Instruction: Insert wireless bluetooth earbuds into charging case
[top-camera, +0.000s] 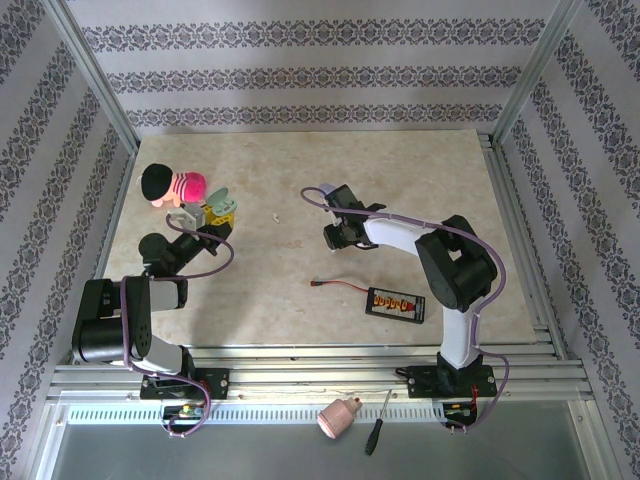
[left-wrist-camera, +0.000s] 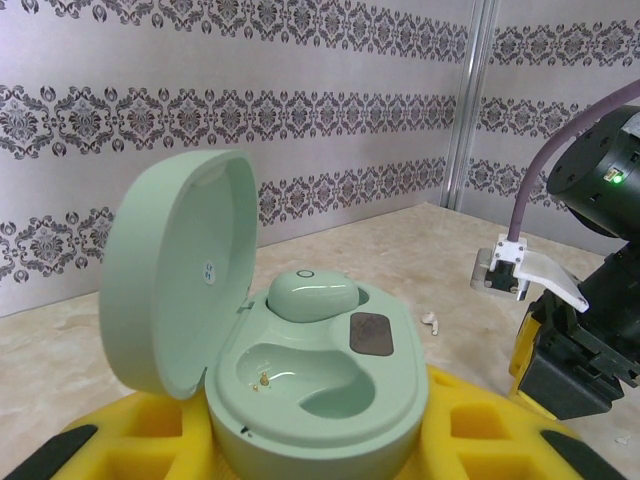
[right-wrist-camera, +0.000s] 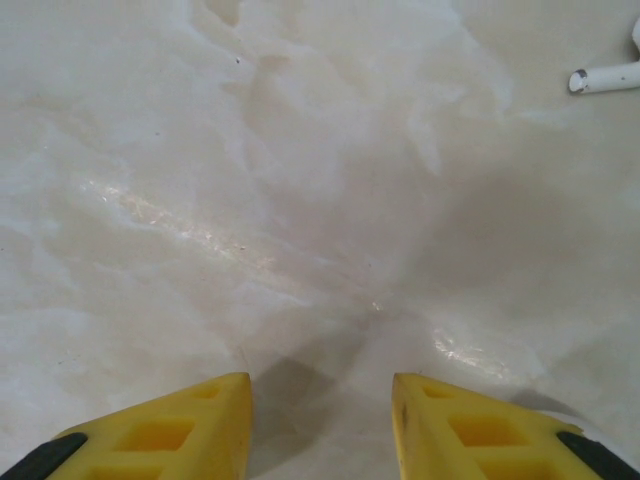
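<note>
White earbud (right-wrist-camera: 605, 75): tiny, likely light, hard glossy shell, probably slippery and prone to roll. Pinch across bulb, not thin stem. Lies on table (right-wrist-camera: 300, 180), ahead and right of right gripper (right-wrist-camera: 320, 420), well outside gap.
Right gripper jaws apart, nothing between.
Left gripper (left-wrist-camera: 300, 435) jaws clamped on base of green case (left-wrist-camera: 300, 380). Lid (left-wrist-camera: 170, 270) open, standing left of jaw centre.
Case contents: green earbud (left-wrist-camera: 312, 293) seated in far socket; near socket (left-wrist-camera: 310, 385) vacant.

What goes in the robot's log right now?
left gripper: shut on green charging case, lid open | green earbud: seated, other slot empty | right gripper: open, empty | white earbud: loose on table
</note>
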